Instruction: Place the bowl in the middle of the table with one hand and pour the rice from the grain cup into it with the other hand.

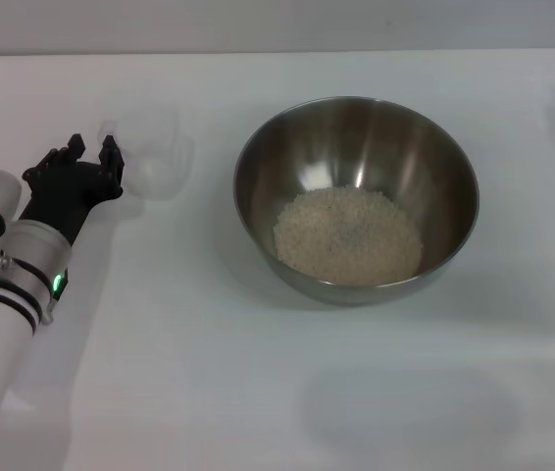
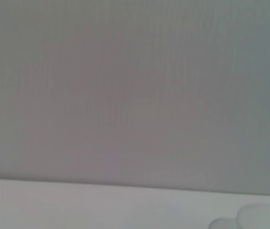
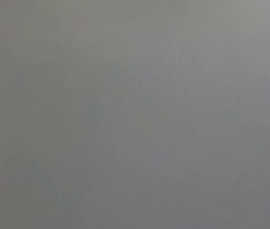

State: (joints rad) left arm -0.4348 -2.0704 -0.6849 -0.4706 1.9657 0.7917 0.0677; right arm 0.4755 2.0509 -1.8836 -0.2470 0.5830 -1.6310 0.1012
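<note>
The bowl (image 1: 356, 147), wide and shiny steel, stands near the middle of the table (image 1: 258, 392). A flat heap of rice (image 1: 348, 235) lies in its bottom. The grain cup (image 1: 155, 155), clear and frosted, rests on the table to the bowl's left and looks empty. My left gripper (image 1: 92, 150) is open right beside the cup, its black fingers apart, with the nearer fingertip (image 1: 111, 155) close to the cup's little handle. Nothing sits between the fingers. A pale rounded shape at the edge of the left wrist view may be the cup. My right gripper is out of view.
The white tabletop runs back to a grey wall (image 1: 277, 25). My left arm (image 1: 8, 294) lies along the left side of the table. The right wrist view shows only a plain grey surface.
</note>
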